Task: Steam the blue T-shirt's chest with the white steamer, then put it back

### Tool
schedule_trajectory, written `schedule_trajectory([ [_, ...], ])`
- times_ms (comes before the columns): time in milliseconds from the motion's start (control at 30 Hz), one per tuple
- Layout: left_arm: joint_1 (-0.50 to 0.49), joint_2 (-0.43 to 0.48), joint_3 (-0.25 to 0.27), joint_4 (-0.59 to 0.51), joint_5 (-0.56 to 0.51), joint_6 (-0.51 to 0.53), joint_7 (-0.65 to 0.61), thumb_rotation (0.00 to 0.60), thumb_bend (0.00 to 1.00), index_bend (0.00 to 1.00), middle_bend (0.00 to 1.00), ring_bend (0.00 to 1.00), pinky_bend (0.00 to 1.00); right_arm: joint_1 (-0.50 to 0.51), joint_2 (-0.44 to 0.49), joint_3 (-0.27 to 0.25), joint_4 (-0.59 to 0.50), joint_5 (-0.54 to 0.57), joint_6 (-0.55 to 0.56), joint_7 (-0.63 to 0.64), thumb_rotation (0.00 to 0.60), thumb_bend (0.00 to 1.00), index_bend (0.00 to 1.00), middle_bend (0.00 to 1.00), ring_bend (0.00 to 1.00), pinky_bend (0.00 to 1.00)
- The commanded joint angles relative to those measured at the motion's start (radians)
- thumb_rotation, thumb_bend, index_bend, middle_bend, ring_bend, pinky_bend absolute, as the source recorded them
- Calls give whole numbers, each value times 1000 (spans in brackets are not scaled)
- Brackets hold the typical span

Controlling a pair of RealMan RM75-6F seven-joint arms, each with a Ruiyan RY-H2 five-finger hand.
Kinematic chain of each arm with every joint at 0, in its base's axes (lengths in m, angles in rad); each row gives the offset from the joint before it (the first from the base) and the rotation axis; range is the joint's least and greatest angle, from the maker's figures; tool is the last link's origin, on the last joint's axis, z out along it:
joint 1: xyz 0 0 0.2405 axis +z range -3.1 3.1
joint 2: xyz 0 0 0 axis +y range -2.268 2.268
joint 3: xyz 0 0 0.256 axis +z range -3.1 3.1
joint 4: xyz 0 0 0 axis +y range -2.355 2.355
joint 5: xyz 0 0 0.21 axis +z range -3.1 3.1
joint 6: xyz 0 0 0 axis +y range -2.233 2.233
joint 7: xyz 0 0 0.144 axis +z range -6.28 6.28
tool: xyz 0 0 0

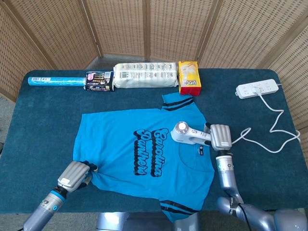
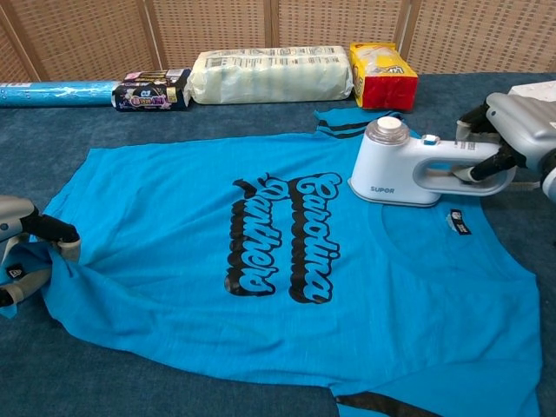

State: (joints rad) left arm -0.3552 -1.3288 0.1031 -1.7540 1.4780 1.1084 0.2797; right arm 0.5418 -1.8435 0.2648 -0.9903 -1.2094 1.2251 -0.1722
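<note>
The blue T-shirt (image 1: 144,154) (image 2: 261,261) lies flat on the dark blue table, its black lettering facing up. My right hand (image 1: 220,137) (image 2: 512,130) grips the handle of the white steamer (image 1: 188,135) (image 2: 408,165). The steamer's head sits low over the shirt's upper chest, right beside the lettering and near the collar. My left hand (image 1: 73,176) (image 2: 26,243) pinches the shirt's hem corner at the near left edge of the garment.
Along the table's far edge lie a blue roll (image 1: 55,81), a dark packet (image 1: 99,81), a long white package (image 1: 144,75) and a yellow-red pack (image 1: 188,76). A white power strip (image 1: 257,89) sits far right; its cord (image 1: 274,130) loops toward the steamer.
</note>
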Motion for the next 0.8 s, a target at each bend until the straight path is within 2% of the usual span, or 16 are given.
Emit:
schedule_trajectory([
  [33, 0, -1, 0, 0, -1, -1, 0, 600, 554, 520, 532, 462, 553, 14, -11, 14, 18, 8, -14, -10, 600, 315, 600, 643, 635, 632],
  [167, 0, -3, -1, -1, -1, -2, 1, 600, 553, 520, 531, 462, 553, 33, -27, 35, 39, 22, -26, -25, 600, 315, 615, 663, 663, 636],
  [300, 1, -3, -2, -1, -2, 0, 1, 600, 555, 520, 531, 462, 553, 57, -46, 59, 52, 39, -45, -30, 600, 315, 722, 770, 806, 750],
  [400, 3, -1, -2, 1, -5, 0, 0, 600, 554, 520, 532, 462, 553, 67, -55, 64, 47, 38, -46, -36, 600, 315, 743, 793, 854, 806],
  [800, 4, -3, -3, 5, -3, -1, -5, 600, 554, 521, 532, 462, 553, 82, -58, 56, -30, 29, -50, -71, 600, 314, 747, 802, 885, 836],
])
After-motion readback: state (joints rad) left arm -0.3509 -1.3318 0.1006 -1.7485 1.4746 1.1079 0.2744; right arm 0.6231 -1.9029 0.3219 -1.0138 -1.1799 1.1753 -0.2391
